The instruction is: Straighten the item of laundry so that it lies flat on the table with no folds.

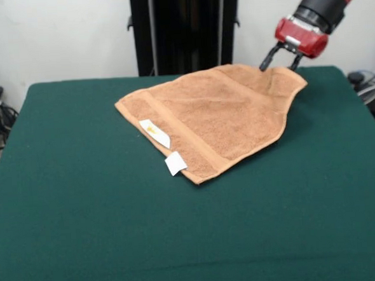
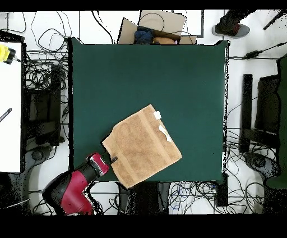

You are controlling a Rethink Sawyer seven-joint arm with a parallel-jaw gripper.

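Observation:
The orange-tan towel (image 1: 212, 120) lies spread on the dark green table (image 1: 84, 217), turned like a diamond, with two white tags (image 1: 155, 133) on its near-left edge. Its far right corner is rippled and slightly raised, with a shadow under the right edge. My gripper (image 1: 279, 63) is at that corner, its two dark fingers apart, tips right at the towel's edge. In the overhead view the towel (image 2: 143, 147) lies near the table's (image 2: 140, 73) lower edge, and the gripper (image 2: 112, 161) is at its left corner.
The black pedestal (image 1: 184, 29) stands behind the table. Cables lie on the floor all around the table (image 2: 39, 73). A white bench (image 2: 10, 106) stands at the left of the overhead view, and a cardboard piece (image 2: 160, 22) lies beyond the table's top edge.

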